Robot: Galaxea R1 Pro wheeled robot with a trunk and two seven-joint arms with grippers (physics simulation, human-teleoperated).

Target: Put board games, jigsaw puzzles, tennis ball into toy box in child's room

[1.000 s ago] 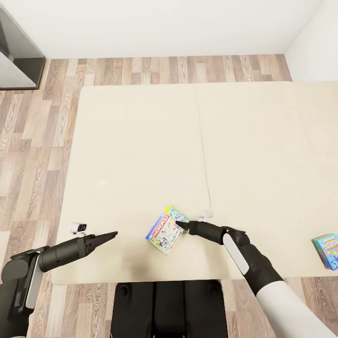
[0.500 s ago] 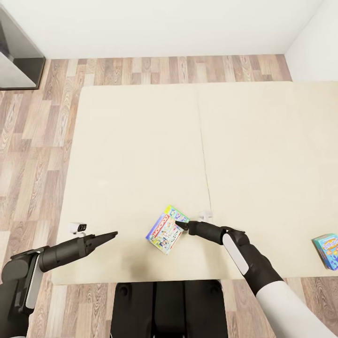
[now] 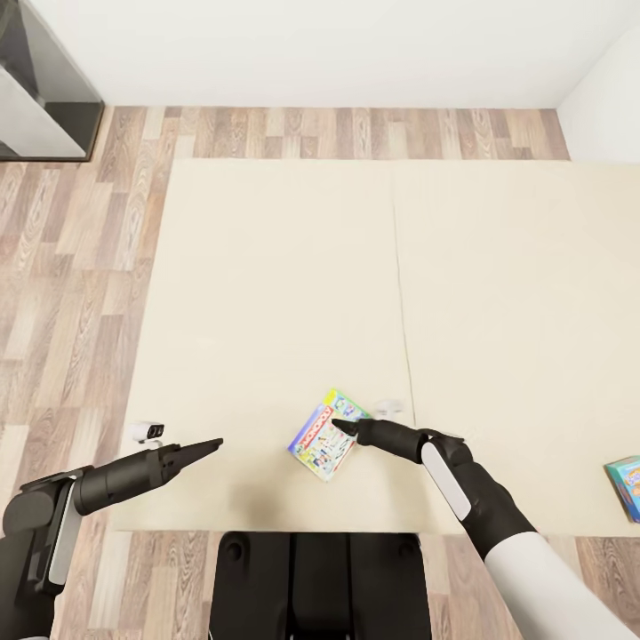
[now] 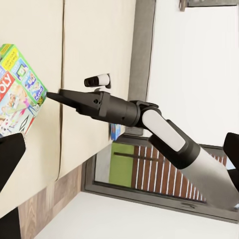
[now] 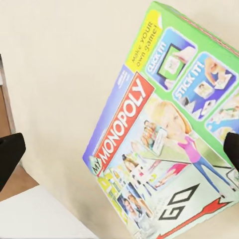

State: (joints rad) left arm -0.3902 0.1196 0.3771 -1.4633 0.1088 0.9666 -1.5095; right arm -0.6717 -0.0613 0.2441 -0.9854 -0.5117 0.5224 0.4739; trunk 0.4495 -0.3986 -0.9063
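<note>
A green-edged Monopoly board game [image 3: 324, 434] lies flat near the front edge of the beige bed [image 3: 267, 267]. My right gripper [image 3: 341, 427] is at the box's right edge, tip touching or just over it. It is open, and in the right wrist view its fingers [image 5: 10, 155] stand wide to either side of the printed lid [image 5: 164, 134]. My left gripper [image 3: 213, 443] hovers open over the bed's front left, well apart from the box. A small blue board game [image 3: 626, 487] lies at the far right. The table, toy box, jigsaw puzzles and tennis ball are out of view.
Wood-plank floor [image 3: 62, 293] runs along the bed's left side and behind it, up to a white wall [image 3: 320, 44]. A dark cabinet [image 3: 44, 98] stands at the back left corner. My base is against the bed's front edge.
The whole picture has shifted, so the camera moved: bed and games now sit a little further right. Both arms hold the same pose, and the right gripper's tip reaches slightly further over the Monopoly box.
</note>
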